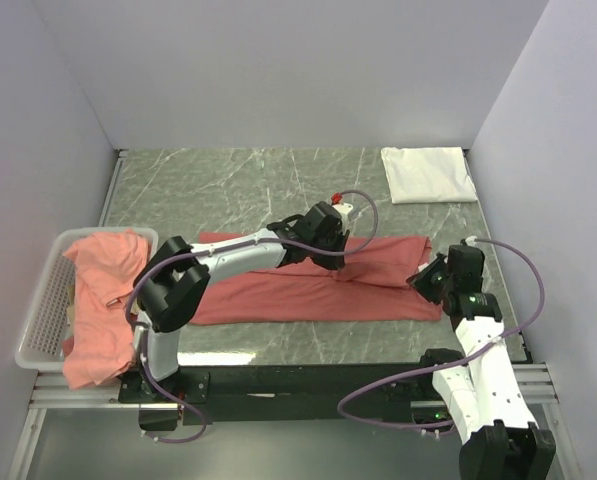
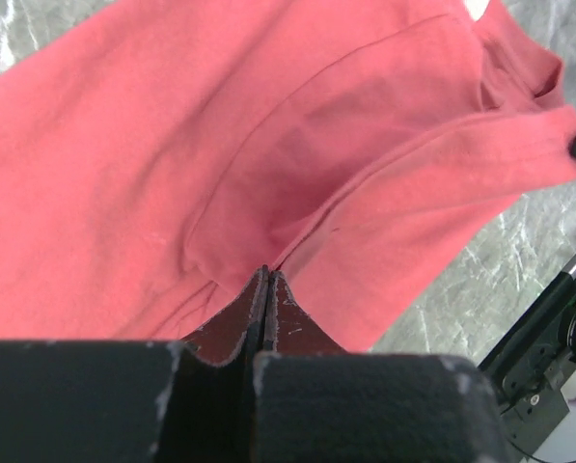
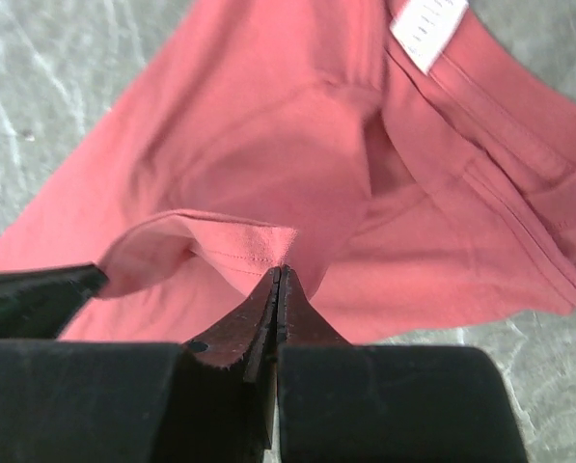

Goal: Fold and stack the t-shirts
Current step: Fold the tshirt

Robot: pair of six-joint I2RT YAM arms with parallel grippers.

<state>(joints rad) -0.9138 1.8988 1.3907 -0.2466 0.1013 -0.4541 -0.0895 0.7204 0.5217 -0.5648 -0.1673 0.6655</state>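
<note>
A salmon t-shirt [image 1: 268, 295] lies stretched out as a long band across the table's middle. My left gripper [image 1: 338, 270] is raised over its upper edge right of centre. In the left wrist view that gripper [image 2: 265, 274] is shut, pinching a fold of the salmon cloth [image 2: 123, 164]. My right gripper [image 1: 419, 283] is at the shirt's right end. In the right wrist view it [image 3: 280, 271] is shut on a raised hem corner of the shirt [image 3: 259, 145], near the white neck label [image 3: 427, 29]. A folded white t-shirt [image 1: 428, 174] lies at the back right.
A white mesh basket [image 1: 38, 320] stands at the left edge with more salmon t-shirts [image 1: 103, 290] heaped in it and hanging over its front. The table top is grey-green marble [image 1: 228, 190], with walls on three sides.
</note>
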